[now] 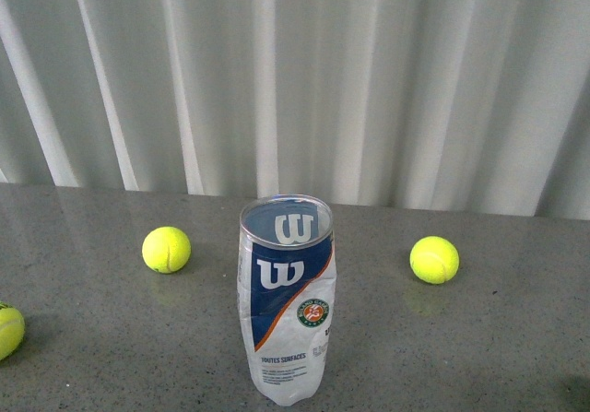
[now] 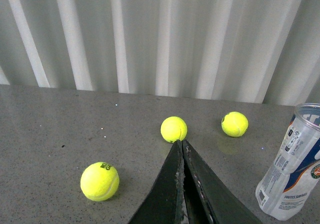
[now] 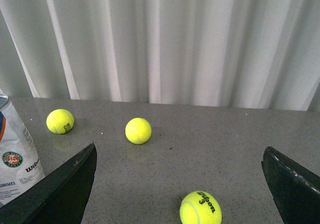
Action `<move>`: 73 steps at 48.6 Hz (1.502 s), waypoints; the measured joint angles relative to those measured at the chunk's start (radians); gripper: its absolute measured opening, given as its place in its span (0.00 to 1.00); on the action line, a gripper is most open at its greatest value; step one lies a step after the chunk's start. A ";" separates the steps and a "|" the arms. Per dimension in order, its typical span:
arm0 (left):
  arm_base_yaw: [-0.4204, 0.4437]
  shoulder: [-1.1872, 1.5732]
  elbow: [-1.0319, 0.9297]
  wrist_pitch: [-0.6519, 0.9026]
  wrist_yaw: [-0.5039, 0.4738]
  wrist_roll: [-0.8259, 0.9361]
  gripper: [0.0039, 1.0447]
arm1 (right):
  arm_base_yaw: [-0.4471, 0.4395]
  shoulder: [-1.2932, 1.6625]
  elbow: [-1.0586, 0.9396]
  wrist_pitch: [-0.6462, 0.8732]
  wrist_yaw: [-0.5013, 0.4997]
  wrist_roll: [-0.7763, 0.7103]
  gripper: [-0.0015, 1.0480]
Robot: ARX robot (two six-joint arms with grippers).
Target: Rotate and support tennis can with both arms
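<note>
The tennis can (image 1: 287, 301) stands upright near the table's front middle, open silver rim up, W logo and round emblem facing me. It also shows at the edge of the left wrist view (image 2: 292, 166) and of the right wrist view (image 3: 15, 159). Neither arm shows in the front view. My left gripper (image 2: 180, 143) is shut with nothing in it, its fingers pressed together, apart from the can. My right gripper (image 3: 180, 156) is open wide and empty, with the can just outside one finger (image 3: 65, 186).
Yellow-green tennis balls lie on the grey table (image 1: 479, 338): one left of the can (image 1: 167, 249), one right (image 1: 434, 259), one at the left edge (image 1: 7, 330). Another ball (image 3: 200, 209) lies between my right fingers. A white pleated curtain (image 1: 295, 71) backs the table.
</note>
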 joint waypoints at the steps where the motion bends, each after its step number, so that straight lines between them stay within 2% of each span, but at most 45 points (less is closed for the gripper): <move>1: 0.000 -0.010 0.000 -0.010 0.000 0.000 0.03 | 0.000 0.000 0.000 0.000 0.000 0.000 0.93; 14: 0.000 -0.164 0.000 -0.160 0.000 0.000 0.03 | 0.000 0.000 0.000 0.000 0.000 0.000 0.93; 36: 0.000 -0.297 0.000 -0.293 0.000 0.000 0.03 | 0.000 0.000 0.000 0.000 0.000 0.000 0.93; 40: 0.000 -0.428 0.000 -0.458 0.000 0.000 0.03 | 0.000 0.000 0.000 0.000 0.000 0.000 0.93; 52: 0.000 -0.467 0.000 -0.469 0.000 0.000 0.03 | 0.000 0.000 0.000 0.000 0.000 0.000 0.93; 65: 0.000 -0.467 0.000 -0.469 0.000 0.000 0.45 | 0.000 0.000 0.000 0.000 0.000 0.000 0.93; 71: 0.000 -0.467 0.000 -0.469 0.000 0.000 0.70 | 0.000 0.000 0.000 0.000 0.000 0.000 0.93; 73: 0.000 -0.467 0.000 -0.469 0.000 0.000 0.76 | 0.000 0.000 0.000 0.000 0.000 0.000 0.93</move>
